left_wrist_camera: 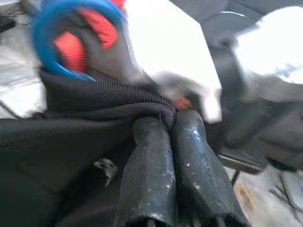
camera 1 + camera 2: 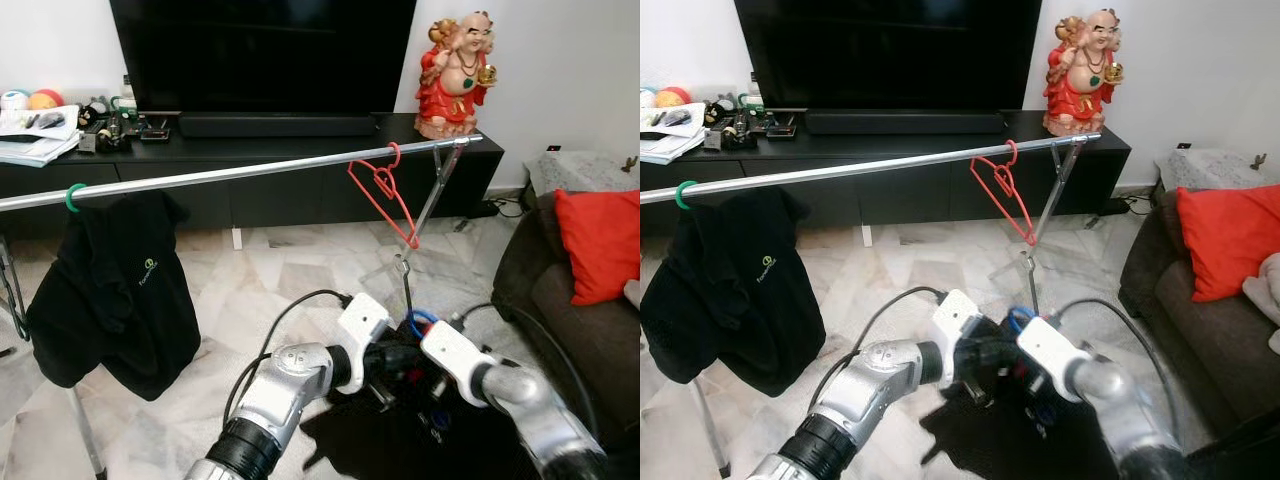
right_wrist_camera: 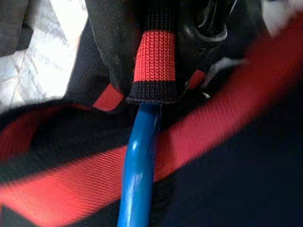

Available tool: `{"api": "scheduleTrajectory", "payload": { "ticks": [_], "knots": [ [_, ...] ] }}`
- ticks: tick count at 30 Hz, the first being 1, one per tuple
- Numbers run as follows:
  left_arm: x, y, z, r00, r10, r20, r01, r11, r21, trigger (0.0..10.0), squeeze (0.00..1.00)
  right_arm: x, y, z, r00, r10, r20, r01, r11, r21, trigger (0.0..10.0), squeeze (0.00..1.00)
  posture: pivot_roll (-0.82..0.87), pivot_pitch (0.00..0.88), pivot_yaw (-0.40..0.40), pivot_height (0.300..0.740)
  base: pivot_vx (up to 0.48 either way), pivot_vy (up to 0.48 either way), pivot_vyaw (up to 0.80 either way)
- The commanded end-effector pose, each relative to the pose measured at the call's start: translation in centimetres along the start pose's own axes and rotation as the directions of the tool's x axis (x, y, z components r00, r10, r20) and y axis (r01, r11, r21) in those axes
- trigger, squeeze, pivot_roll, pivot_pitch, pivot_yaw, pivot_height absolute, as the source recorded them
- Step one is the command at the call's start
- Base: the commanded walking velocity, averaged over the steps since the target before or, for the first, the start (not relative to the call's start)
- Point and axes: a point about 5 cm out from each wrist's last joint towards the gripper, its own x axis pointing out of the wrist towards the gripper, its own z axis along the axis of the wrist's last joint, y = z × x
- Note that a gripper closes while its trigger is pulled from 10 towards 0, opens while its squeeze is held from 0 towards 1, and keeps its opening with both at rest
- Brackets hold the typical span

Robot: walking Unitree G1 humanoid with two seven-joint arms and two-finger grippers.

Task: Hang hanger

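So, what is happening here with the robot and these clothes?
The robot holds a black and red garment on a blue hanger low in front of it. The left hand pinches the collar; the right hand grips collar and hanger together. It is not yet on the metal rail, where a red hanger and a black shirt hang.

Metal rail (image 2: 240,172): red hanger (image 2: 385,195), green hanger (image 2: 73,197) with black shirt (image 2: 115,290).

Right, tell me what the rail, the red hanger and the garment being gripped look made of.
Rail: polished metal, by its silvery shine. Red hanger: thin, probably plastic-coated wire. Black garment: knitted fabric, ribbing visible where the left gripper pinches it.
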Motion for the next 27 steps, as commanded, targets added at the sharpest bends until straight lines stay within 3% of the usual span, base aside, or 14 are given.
{"api": "scheduleTrajectory", "payload": {
  "ticks": [1,4,5,7,8,10,11,12,20,27],
  "knots": [
    [0.3,-1.2,0.2,0.996,-0.088,-0.007,0.088,0.996,0.031,0.0,0.0,0.0,-0.5,0.4,0.999,-0.027,0.026,0.025,0.997,0.075,0.0,0.0,-0.08,0.0,-0.046,0.74,0.0,0.0,0.0],
    [0.3,-1.7,-0.9,0.989,-0.124,-0.08,0.13,0.989,0.076,0.4,0.0,0.1,-0.4,0.9,0.998,-0.023,0.056,0.017,0.994,0.108,0.0,0.0,-0.08,0.0,-0.046,0.74,0.0,0.0,0.0],
    [0.2,-1.9,-1.6,0.983,-0.136,-0.125,0.149,0.983,0.106,1.1,0.0,0.2,-0.4,1.1,0.998,-0.021,0.066,0.013,0.993,0.116,0.0,0.0,-0.08,0.0,-0.045,0.74,0.0,0.0,0.0],
    [0.2,-2.0,-2.2,0.977,-0.137,-0.165,0.16,0.978,0.135,1.5,0.0,0.1,-0.4,1.1,0.997,-0.023,0.072,0.014,0.992,0.122,0.0,0.0,-0.09,0.0,-0.045,0.74,0.0,0.0,0.0],
    [0.2,-2.1,-2.7,0.972,-0.133,-0.195,0.163,0.975,0.148,4.7,0.0,0.1,-0.6,1.2,0.997,-0.028,0.078,0.018,0.992,0.129,0.0,0.0,-0.09,0.0,-0.042,0.74,0.0,0.0,0.0],
    [0.1,-2.1,-3.0,0.968,-0.13,-0.214,0.167,0.973,0.161,4.7,0.0,0.1,-0.7,1.2,0.996,-0.035,0.085,0.023,0.99,0.138,0.0,0.0,-0.09,0.0,-0.042,0.74,0.0,0.0,0.0],
    [0.0,-2.3,-3.3,0.963,-0.139,-0.233,0.181,0.968,0.173,10.0,0.32,0.1,-0.9,1.2,0.995,-0.042,0.093,0.028,0.988,0.151,0.0,0.0,-0.09,0.0,-0.041,0.74,0.0,0.0,0.0],
    [-0.2,-2.6,-3.8,0.945,-0.164,-0.284,0.226,0.953,0.2,10.0,1.0,0.1,-1.1,1.3,0.992,-0.058,0.113,0.036,0.982,0.183,0.0,0.0,-0.09,0.0,-0.039,0.74,0.0,0.0,0.0],
    [-0.6,-3.0,-4.5,0.917,-0.199,-0.345,0.287,0.931,0.224,10.0,1.0,0.2,-1.0,2.2,0.98,-0.069,0.188,0.028,0.977,0.211,0.0,0.0,-0.09,0.0,-0.034,0.74,0.0,0.0,0.0],
    [-1.1,-3.0,-4.2,0.92,-0.213,-0.33,0.295,0.929,0.225,10.0,1.0,-0.1,-1.0,2.6,0.962,-0.039,0.271,-0.013,0.982,0.189,0.0,0.0,-0.09,0.0,-0.042,0.74,0.0,0.0,0.0]
  ]
}}
